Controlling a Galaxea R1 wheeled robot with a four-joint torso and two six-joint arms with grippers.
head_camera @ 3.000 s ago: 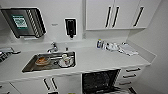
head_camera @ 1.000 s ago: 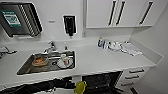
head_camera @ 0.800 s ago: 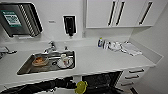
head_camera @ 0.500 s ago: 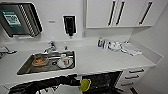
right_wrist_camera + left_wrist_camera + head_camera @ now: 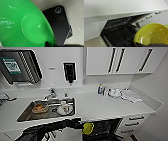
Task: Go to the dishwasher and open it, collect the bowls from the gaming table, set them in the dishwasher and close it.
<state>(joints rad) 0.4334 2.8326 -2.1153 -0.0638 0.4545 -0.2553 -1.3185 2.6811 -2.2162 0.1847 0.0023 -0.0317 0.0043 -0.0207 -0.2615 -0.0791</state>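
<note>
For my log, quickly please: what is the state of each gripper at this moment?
Left gripper: closed on the yellow bowl, in front of the open dishwasher.
Right gripper: closed on the green bowl.

Yellow bowl (image 5: pixel 88 128) before open dishwasher (image 5: pixel 105 128)

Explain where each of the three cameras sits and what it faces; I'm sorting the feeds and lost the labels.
Head view: high on the robot, looking down at the counter and sink; the left arm reaches in with the yellow bowl.
Left wrist view: on the left wrist, facing the open dishwasher.
Right wrist view: on the right wrist, close on the green bowl.
Head and left wrist views share the yellow bowl and the dishwasher.
</note>
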